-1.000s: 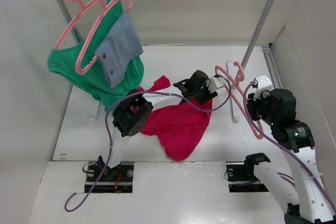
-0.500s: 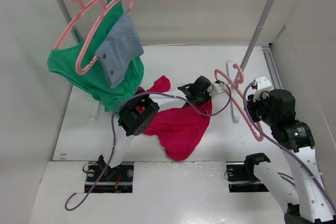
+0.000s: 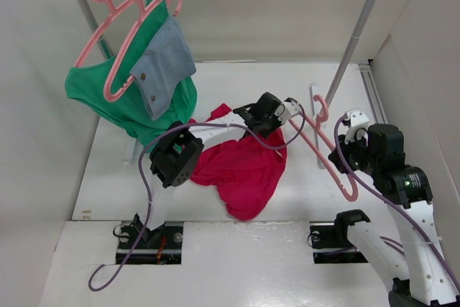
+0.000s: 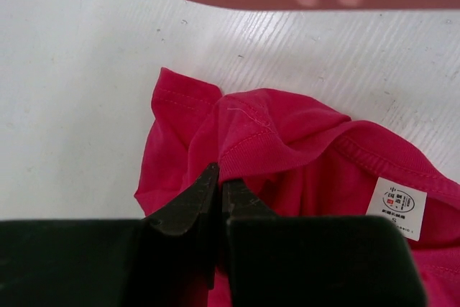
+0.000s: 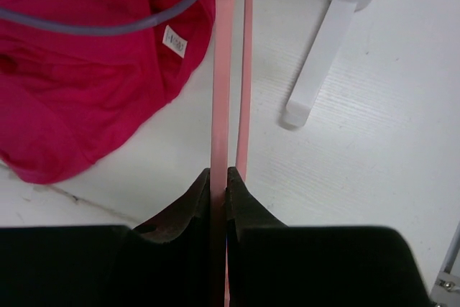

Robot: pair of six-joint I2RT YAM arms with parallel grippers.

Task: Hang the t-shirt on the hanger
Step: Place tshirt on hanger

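Evidently to open the neck, the left gripper (image 4: 219, 175) pinched the collar of the t-shirt (image 4: 287, 141) heaped on the table (image 3: 251, 84), while the right gripper (image 5: 219, 175) clamped the hanger (image 5: 220, 70) by its bar just beside it.

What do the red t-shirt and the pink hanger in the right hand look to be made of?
The t-shirt: soft matte knit cloth, judging by its folds, stitched hem and ribbed collar. The hanger: probably moulded plastic, smooth and evenly coloured, with a notch formed in its thin, straight bar; the right hand grips it.
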